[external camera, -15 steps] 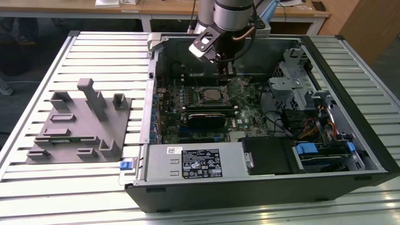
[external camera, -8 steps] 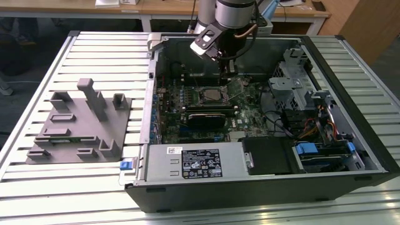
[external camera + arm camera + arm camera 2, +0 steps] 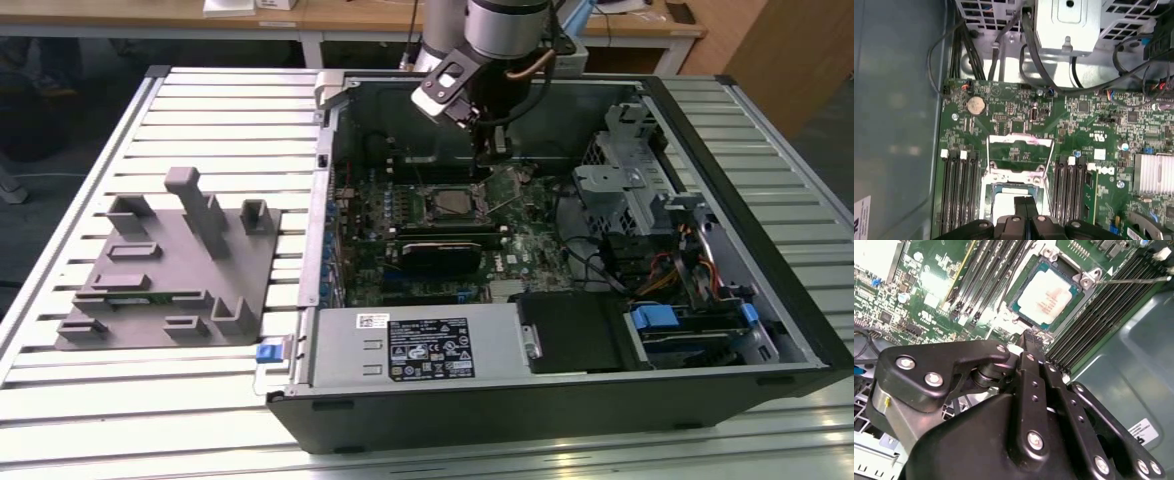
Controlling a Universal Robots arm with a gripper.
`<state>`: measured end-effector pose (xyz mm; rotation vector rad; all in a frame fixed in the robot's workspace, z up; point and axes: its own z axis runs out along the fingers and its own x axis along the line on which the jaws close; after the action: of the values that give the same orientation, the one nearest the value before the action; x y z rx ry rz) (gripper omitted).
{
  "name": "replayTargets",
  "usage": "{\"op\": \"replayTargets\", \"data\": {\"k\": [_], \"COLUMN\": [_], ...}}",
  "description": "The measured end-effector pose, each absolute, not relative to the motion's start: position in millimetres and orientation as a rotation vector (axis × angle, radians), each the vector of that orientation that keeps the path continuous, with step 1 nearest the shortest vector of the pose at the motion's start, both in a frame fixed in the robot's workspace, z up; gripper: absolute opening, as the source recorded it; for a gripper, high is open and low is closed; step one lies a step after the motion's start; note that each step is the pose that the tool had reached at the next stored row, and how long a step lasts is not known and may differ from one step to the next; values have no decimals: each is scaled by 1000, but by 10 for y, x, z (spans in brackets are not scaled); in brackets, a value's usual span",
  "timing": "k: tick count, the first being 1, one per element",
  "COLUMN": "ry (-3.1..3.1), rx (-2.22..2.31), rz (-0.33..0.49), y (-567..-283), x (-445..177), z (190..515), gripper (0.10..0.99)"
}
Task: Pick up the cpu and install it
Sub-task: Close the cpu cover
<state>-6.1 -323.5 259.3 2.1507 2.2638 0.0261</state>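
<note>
The cpu (image 3: 1046,296), a small square chip with a pale silver top, lies flat in the socket on the green motherboard (image 3: 934,275). In the first wrist view a strip of the cpu (image 3: 1006,190) shows beyond the black fingers. My gripper (image 3: 1032,338) hangs a little above the socket's edge, its two fingers pressed together with nothing between them. The exterior view shows the gripper (image 3: 495,152) inside the open computer case, just behind the socket (image 3: 450,203). The socket's metal load plate (image 3: 1021,150) stands swung open.
Memory slots (image 3: 959,190) flank the socket on both sides. A thin metal lever (image 3: 1134,280) juts out beside it. The case wall (image 3: 899,125), drive cage (image 3: 627,180) and cables (image 3: 667,270) stand close around. A grey plastic fixture (image 3: 174,260) lies at the exterior view's left.
</note>
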Motion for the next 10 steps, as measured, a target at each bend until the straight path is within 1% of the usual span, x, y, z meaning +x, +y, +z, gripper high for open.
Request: {"op": "replayTargets", "data": {"k": [10], "ry": [2264], "rx": [2151], "rz": [26], "y": [-3235], "x": [19], "z": [2593], "gripper": [106]}}
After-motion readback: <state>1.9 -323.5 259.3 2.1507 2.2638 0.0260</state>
